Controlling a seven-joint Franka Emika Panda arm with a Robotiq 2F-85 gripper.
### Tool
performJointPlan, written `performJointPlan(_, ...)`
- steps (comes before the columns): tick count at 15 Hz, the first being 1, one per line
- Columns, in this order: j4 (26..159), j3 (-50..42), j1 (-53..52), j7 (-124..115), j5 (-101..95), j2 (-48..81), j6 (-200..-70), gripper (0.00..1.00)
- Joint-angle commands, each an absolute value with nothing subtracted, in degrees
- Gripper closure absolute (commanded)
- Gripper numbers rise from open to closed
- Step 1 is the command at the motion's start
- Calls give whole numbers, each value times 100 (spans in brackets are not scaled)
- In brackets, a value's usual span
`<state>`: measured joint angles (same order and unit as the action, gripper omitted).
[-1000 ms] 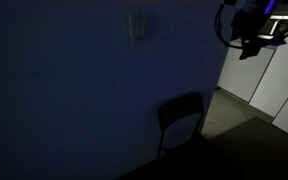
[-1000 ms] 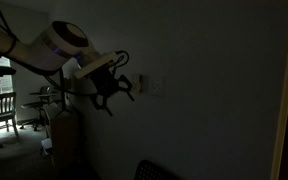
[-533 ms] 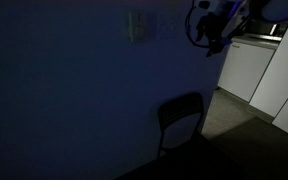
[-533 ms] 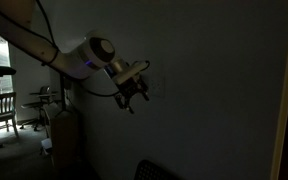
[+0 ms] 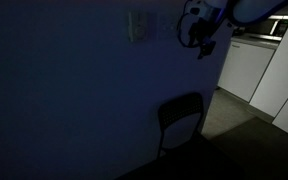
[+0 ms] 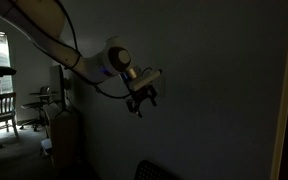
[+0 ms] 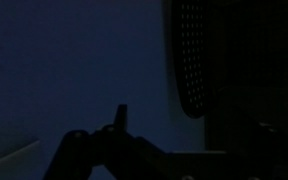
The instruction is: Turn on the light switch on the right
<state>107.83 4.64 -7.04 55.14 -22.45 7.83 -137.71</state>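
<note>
**Blue gloom, arm close to the wall plate**

Blue-black shadow lay over the whole room, and the wall (image 5: 74, 90) showed only as a flat dark plane. High on it sat the light switch (image 5: 139, 26), a pale plate with no detail I could read; which rocker was the right one could not be told. The pincer (image 5: 199, 40) hung at the wall's outer corner, at about three o'clock from the plate and slightly lower, near it but apart from it in that exterior view. In an exterior view from along the wall, the pale arm (image 6: 109, 62) reached in from ten o'clock and its dark head (image 6: 142, 97) hung close against the wall, the plate itself not to be made out there. The pincer was spread wide open; it was only a silhouette.

At six o'clock below the pincer stood a dark chair (image 5: 181, 120) against the wall. Pale cabinets (image 5: 249, 65) caught some light at three o'clock. In the wrist view the chair's perforated back (image 7: 189, 55) showed at one o'clock.
</note>
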Motion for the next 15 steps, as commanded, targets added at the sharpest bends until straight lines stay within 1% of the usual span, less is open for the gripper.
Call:
performJointPlan(1,10789,557,-644,5664,-2237,770,-13988,0)
performJointPlan(5,10592,613,-655,5742,-2254,858,-14229,0)
performJointPlan(9,10466,570,-617,5672,-2349,960,-14893,0)
performJointPlan(12,10442,629,-537,5998,-2006,1055,-15206,0)
performJointPlan(15,10407,749,-456,6613,-1393,1170,-15093,0)
